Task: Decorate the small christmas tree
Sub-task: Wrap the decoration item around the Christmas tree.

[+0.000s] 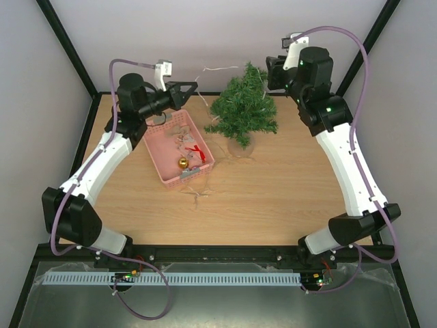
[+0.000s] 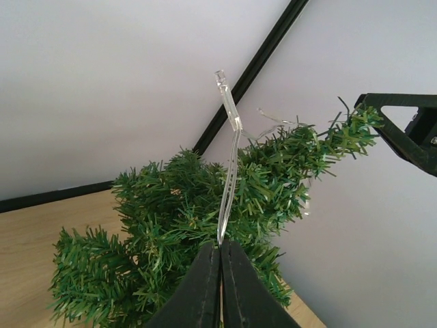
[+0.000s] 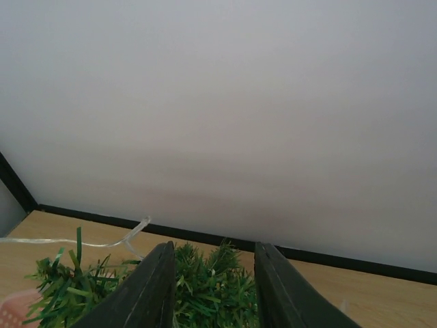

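Observation:
The small christmas tree (image 1: 244, 109) stands on its pale base (image 1: 240, 144) at the back of the table, leaning a little. A thin clear light string (image 1: 220, 68) runs from its top towards the left. My left gripper (image 1: 192, 87) is shut on this light string (image 2: 229, 164) just left of the tree (image 2: 171, 232), and the jaws (image 2: 220, 247) are pressed together. My right gripper (image 1: 273, 72) is open at the tree's right side, with the tips of the branches (image 3: 212, 283) between its jaws (image 3: 213, 249). The string's end (image 3: 102, 242) shows to its left.
A pink basket (image 1: 158, 154) lies left of the tree and holds a gold ball (image 1: 182, 162), a red ribbon (image 1: 197, 150) and pale ornaments. A pale ornament with string (image 1: 199, 195) lies on the table in front of the basket. White walls close the back and sides.

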Available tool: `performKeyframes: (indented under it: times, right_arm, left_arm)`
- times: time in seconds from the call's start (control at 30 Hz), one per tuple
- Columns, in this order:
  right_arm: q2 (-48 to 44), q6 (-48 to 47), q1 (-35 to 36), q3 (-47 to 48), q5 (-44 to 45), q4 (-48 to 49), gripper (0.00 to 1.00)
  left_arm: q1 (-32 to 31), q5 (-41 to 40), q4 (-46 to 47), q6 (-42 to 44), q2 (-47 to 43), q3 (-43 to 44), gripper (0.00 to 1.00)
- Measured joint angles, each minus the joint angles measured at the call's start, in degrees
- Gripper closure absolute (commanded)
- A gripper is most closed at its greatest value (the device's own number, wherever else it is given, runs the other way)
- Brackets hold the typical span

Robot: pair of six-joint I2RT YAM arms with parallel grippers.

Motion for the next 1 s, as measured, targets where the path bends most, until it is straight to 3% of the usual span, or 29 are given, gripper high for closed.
performKeyframes:
  times: [0.3,0.6,1.0]
  right_arm:
    - [0.2,-1.5,0.0,-0.7,-1.0,-2.8,0.63]
    - [-16.0,-10.2,0.0,-23.6,-2.8,-0.6,0.56]
    - [-16.1,-12.3,0.0,-27.3,-3.4,8.3,0.44]
  left_arm:
    - [0.1,0.3,0.2,-0.3,-0.2,-2.3,0.98]
    - [0.0,2.5,2.2,-2.5,-2.7,-8.0,0.98]
    - [-1.7,3.6,4.3,-3.1,-3.8,-9.9,0.98]
